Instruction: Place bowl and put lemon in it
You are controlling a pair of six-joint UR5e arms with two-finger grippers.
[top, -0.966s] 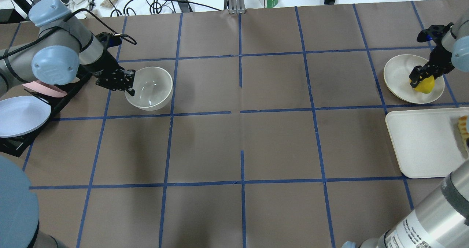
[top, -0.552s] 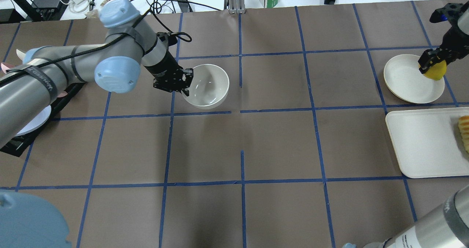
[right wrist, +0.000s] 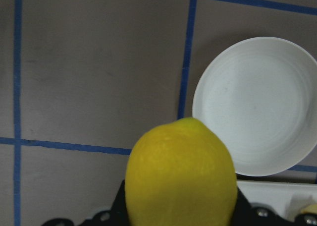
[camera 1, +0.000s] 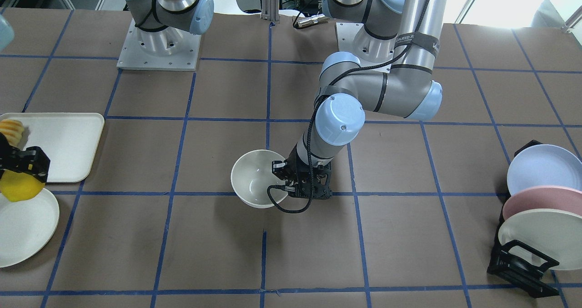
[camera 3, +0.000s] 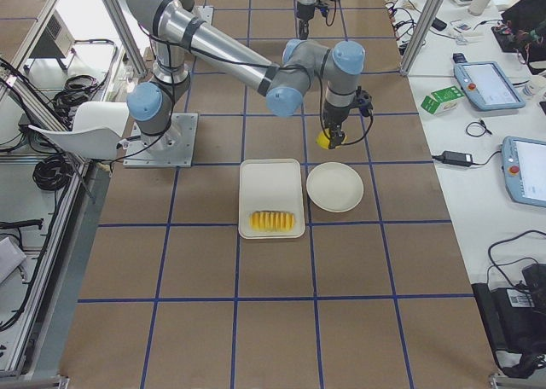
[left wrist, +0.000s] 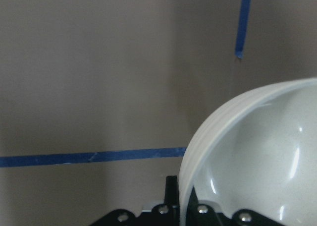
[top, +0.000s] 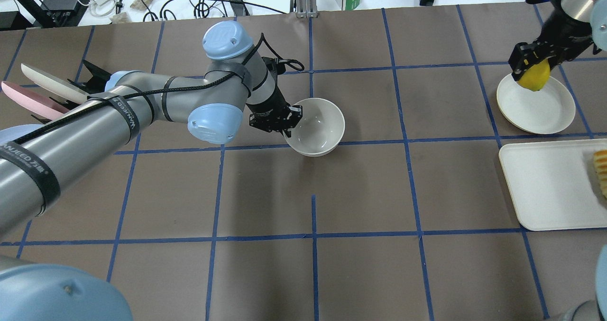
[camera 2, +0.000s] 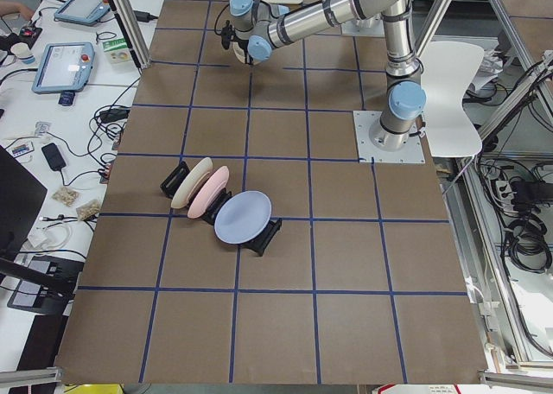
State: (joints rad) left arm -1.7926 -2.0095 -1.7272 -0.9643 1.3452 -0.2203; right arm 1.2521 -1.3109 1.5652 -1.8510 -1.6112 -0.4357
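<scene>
The left jaws clench the rim of the bowl low over the tabletop centre while the right jaws grasp the lemon near a plate well apart, so a tilted release could rock the bowl.

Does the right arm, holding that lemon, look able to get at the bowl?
Probably yes: nothing stands between the lemon and the bowl, and the left gripper holds only its far rim.
</scene>
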